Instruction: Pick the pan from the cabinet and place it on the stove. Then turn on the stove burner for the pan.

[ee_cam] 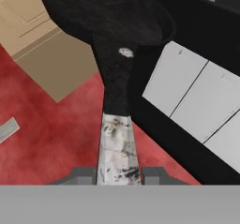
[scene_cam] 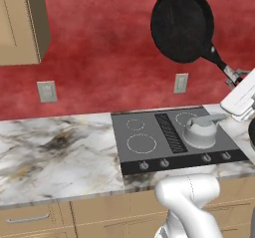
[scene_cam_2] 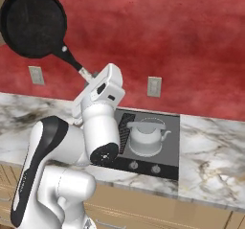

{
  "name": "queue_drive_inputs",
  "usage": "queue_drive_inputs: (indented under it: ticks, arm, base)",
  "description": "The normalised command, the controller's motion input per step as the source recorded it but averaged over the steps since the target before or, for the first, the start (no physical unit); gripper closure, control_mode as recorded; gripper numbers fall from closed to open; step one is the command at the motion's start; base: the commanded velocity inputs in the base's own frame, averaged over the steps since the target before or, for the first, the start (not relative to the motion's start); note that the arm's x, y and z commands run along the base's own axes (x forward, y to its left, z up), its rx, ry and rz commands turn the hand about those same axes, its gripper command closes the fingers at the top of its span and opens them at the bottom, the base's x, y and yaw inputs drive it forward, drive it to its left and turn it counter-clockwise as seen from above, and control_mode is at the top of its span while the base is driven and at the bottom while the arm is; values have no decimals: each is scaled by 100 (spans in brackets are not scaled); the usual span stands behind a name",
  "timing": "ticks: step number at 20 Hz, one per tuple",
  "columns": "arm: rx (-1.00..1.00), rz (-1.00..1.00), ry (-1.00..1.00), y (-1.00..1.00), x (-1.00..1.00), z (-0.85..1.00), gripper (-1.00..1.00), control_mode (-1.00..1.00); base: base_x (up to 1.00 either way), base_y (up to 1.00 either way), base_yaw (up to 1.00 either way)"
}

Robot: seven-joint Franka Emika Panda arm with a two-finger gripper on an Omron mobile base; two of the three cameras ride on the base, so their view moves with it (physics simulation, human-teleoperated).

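lidded pot: on cooktop, right side | wall outlets: red backsplash | marble counter

base views behind arm, left and right, sharing the stove, hand view close along gripper

I see the pan, round and black, held high against the red wall, tilted nearly on edge, its silver-tipped handle slanting down. The stove lies flat in the surface below, its small burner ring bare. The tan cabinet hangs upper left.
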Motion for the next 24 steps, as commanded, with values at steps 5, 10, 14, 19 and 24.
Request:
queue_drive_inputs:
  ticks: [5, 10, 14, 19, 24]
  arm:
    - [0, 0, 0, 0, 0, 0, 100, 100]
    - [0, 0, 0, 0, 0, 0, 100, 100]
    - [0, 0, 0, 0, 0, 0, 100, 100]
    - [0, 0, 2, 5, 1, -2, 100, -100]
    - [-3, 0, 16, 34, 15, -19, 100, -100]
  base:
    - [17, 17, -5]
    - [2, 4, -1]
    - [0, 1, 0]
    - [2, 10, 0]
    - [0, 0, 0]
